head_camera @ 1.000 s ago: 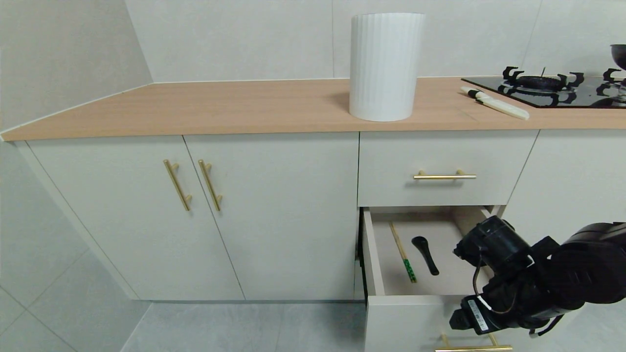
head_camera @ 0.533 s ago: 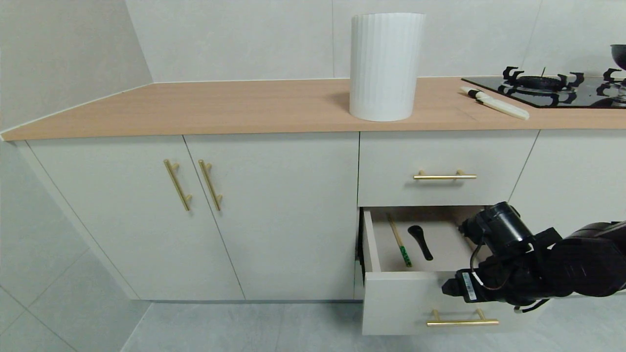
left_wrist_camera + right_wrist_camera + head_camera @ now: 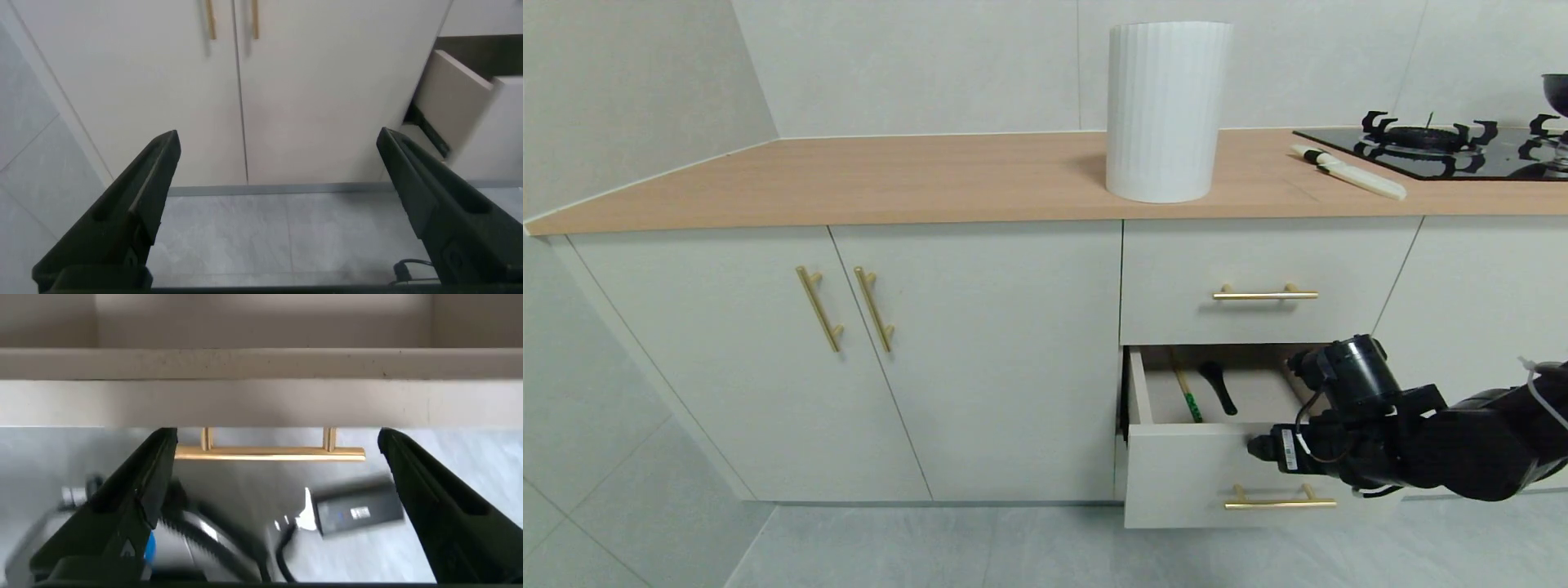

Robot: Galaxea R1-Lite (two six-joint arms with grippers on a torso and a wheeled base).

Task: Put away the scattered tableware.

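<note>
1. My right arm comes in low from 4 o'clock with its forearm level. The right gripper [image 3: 1255, 447] points to 9 o'clock at the drawer [image 3: 1176, 478] front, jaws spread wide, holding nothing
2. Left gripper [image 3: 275, 139] gapes wide and empty, facing the cabinet doors [image 3: 245, 90]
3. In the part-open drawer at 5 o'clock, chopsticks [image 3: 1186, 398] lie beside a black spoon [image 3: 1221, 390]
4. Farthest, at 2 o'clock, a knife [image 3: 1347, 173] lies on the counter [image 3: 931, 175]
</note>
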